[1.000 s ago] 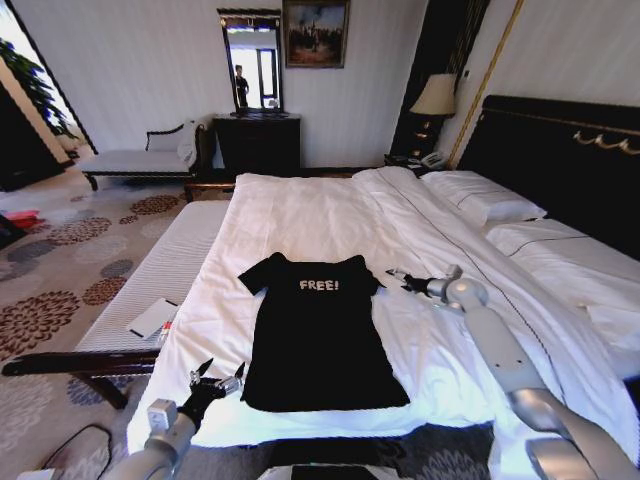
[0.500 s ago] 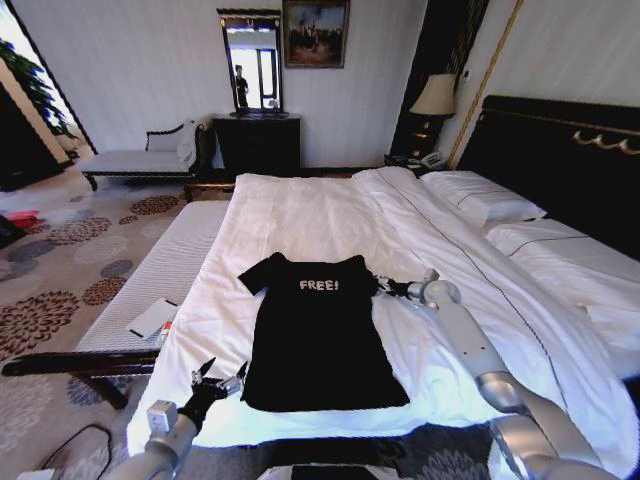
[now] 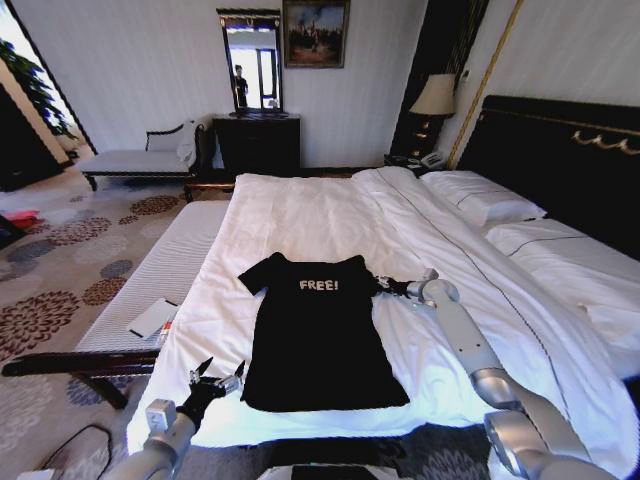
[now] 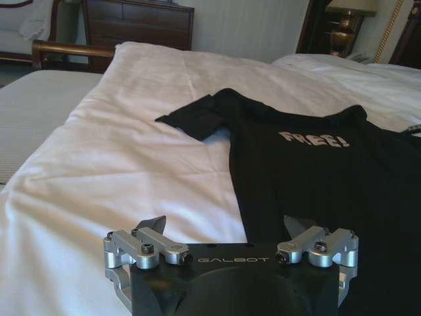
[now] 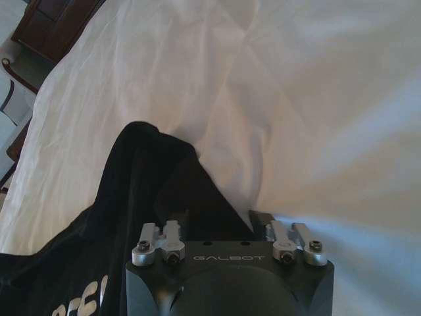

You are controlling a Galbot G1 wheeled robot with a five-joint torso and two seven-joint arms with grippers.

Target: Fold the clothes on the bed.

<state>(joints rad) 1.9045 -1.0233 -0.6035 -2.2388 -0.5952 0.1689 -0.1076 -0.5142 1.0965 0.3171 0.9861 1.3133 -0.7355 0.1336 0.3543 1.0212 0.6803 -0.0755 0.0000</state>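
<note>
**A:** Where does the T-shirt (image 3: 322, 335) lie?

**B:** Flat and face up on the white duvet (image 3: 300, 225) of the bed (image 3: 560, 270), near the foot edge, the "FREE!" lettering toward the dresser wall, both short sleeves spread out and the hem closest to the robot.

**A:** And the grippers?

**B:** The right gripper (image 3: 383, 286) is at the sleeve on the robot's right; in its wrist view the fingers stand apart, with the sleeve's edge between them — spread, not yet pinching. The left gripper (image 3: 218, 379) hovers low over the duvet just beside the hem's left corner, fingers also spread and holding nothing.

**A:** How do you judge it will handle?

**B:** Light, thin and limp. It has no stiffness, so whatever is lifted will sag and drag the rest along. On the soft duvet it looks likely to slide a little rather than stay put, and a deep pinch could catch the bedding beneath.

**A:** So where should one take hold?

**B:** At the edges — the sleeve tip or shoulder seam on the right, the hem corner on the left — a shallow pinch of the black cloth only. Two holds on one side should keep the fold line straight.
</note>
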